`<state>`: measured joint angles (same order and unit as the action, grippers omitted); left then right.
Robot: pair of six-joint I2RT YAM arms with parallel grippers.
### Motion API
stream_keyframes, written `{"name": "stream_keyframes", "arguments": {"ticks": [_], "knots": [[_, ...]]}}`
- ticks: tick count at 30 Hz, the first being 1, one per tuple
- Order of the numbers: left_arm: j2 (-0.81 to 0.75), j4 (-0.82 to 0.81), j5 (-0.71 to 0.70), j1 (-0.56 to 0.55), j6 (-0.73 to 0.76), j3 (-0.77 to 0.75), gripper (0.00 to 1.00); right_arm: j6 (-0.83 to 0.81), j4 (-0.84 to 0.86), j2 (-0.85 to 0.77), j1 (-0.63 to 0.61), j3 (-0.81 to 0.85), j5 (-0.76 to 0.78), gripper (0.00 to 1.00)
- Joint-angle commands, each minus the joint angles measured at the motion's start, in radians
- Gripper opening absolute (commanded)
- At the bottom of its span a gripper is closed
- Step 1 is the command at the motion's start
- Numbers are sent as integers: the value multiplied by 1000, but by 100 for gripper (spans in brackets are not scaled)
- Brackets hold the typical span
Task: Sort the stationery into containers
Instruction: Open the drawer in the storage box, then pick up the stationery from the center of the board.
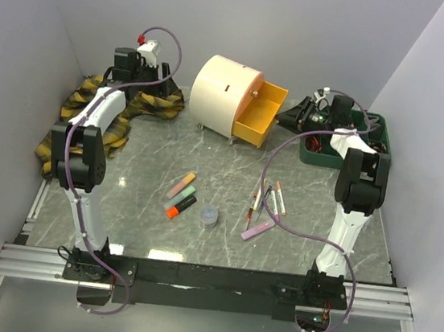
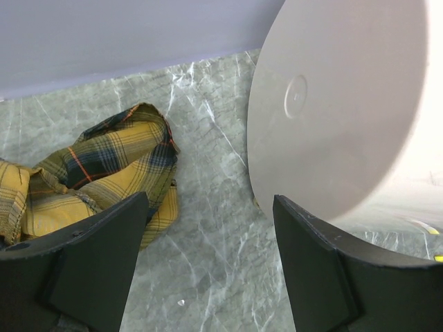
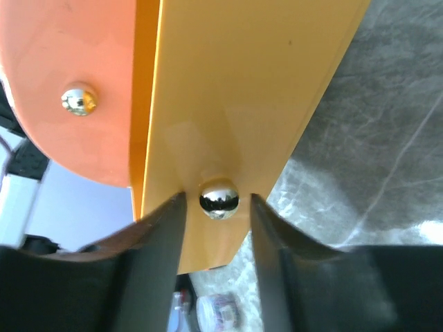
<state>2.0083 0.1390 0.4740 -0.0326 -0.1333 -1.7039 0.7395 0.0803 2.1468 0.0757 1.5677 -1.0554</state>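
The cream cabinet stands at the back with its orange drawer pulled out. My right gripper is open at the drawer front; in the right wrist view its jaws flank the chrome knob with small gaps either side. My left gripper is open and empty beside the cabinet's flat end. Three highlighters, a grey tin, several thin pens and a pink highlighter lie mid-table. The green tray sits back right, mostly behind my right arm.
A yellow-black plaid cloth lies along the back left, under my left arm, and shows in the left wrist view left of the fingers. A second chrome knob sits on an orange front above the drawer. Walls close in on three sides.
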Motion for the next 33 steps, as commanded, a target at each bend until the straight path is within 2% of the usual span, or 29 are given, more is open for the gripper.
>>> {"name": "stream_keyframes", "arguments": {"ticks": [1, 4, 10, 11, 13, 14, 16, 17, 18, 19, 21, 22, 23, 25, 27, 28, 33], "knots": [[-77, -27, -8, -4, 18, 12, 80, -31, -8, -84, 10, -3, 12, 56], [-98, -16, -24, -4, 26, 10, 80, -74, -42, -106, 19, -3, 8, 59], [-210, 28, -115, -1, 60, 74, 84, -198, -177, -261, 81, -86, 23, 64], [-233, 34, -151, -1, 60, 93, 90, -215, -213, -318, 99, -101, 23, 64], [-310, 43, -172, 2, 51, 165, 94, -337, -295, -375, 101, -117, 21, 66], [-339, 47, -160, 3, 37, 196, 97, -403, -415, -425, 95, -106, 35, 67], [-433, 44, -129, 8, 26, 300, 99, -605, -544, -468, 52, -74, 47, 70], [-465, 45, -91, 8, 26, 334, 99, -687, -682, -502, 32, -60, 64, 73], [-517, 59, 107, 16, 34, 361, 99, -832, -739, -519, -28, -43, 105, 75], [-539, 77, 203, 19, 26, 400, 99, -895, -785, -550, -57, -43, 127, 80], [-613, 61, 372, 20, -31, 456, 99, -1053, -878, -588, -179, -67, 196, 81], [-644, 39, 397, 20, -75, 527, 99, -1101, -895, -626, -227, -84, 219, 84], [-670, 5, 399, 19, -86, 556, 99, -1143, -905, -646, -267, -103, 242, 84], [-723, 20, 310, 20, -74, 620, 100, -1248, -906, -685, -397, -162, 305, 85], [-752, 57, 212, 28, -46, 653, 99, -1343, -910, -689, -474, -196, 327, 89], [-760, 65, 118, 30, -26, 677, 99, -1382, -916, -683, -531, -204, 330, 100], [-772, 143, 51, 60, 41, 682, 99, -1551, -789, -689, -711, -334, 454, 100]]}}
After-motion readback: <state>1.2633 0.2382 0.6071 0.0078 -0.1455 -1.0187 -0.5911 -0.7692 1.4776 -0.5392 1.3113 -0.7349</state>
